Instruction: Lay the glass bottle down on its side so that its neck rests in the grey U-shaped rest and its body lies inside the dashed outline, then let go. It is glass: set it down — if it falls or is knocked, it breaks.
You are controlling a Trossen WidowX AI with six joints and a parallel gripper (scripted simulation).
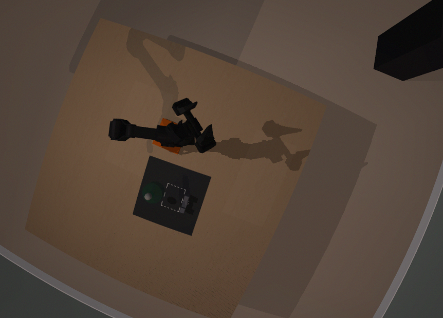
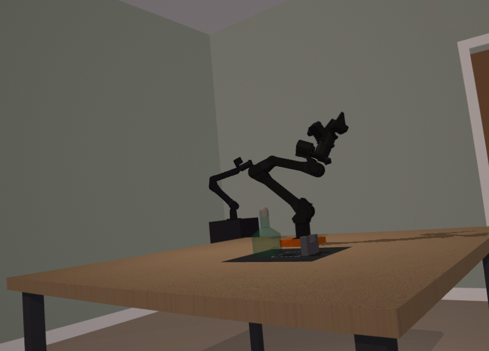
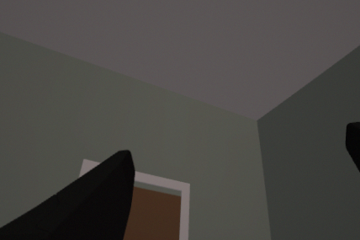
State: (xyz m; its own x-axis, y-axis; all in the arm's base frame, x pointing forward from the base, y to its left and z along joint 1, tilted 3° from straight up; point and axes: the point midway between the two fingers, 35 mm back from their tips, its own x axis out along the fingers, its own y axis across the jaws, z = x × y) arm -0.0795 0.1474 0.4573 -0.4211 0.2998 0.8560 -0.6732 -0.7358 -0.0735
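The green glass bottle (image 1: 154, 189) (image 2: 266, 241) stands upright on the dark mat (image 1: 147, 211) (image 2: 293, 259), with a pale cap on top. The grey U-shaped rest (image 1: 184, 204) (image 2: 308, 246) stands on the mat with its notch facing up. The dashed outline (image 1: 167, 184) lies between bottle and rest, with nothing standing inside it. My gripper (image 1: 203, 114) (image 2: 330, 118) (image 3: 238, 148) is open and empty. It is high above the table, well away from the bottle, and points upward. The wrist view shows neither bottle nor rest.
The arm's orange base plate (image 1: 170, 148) (image 2: 287, 242) is beside the mat on the wooden table (image 1: 92, 200) (image 2: 183, 274). A second black arm (image 2: 223, 196) on a dark box (image 2: 224, 231) shows behind. The wrist view shows walls, ceiling and a doorway (image 3: 185, 211).
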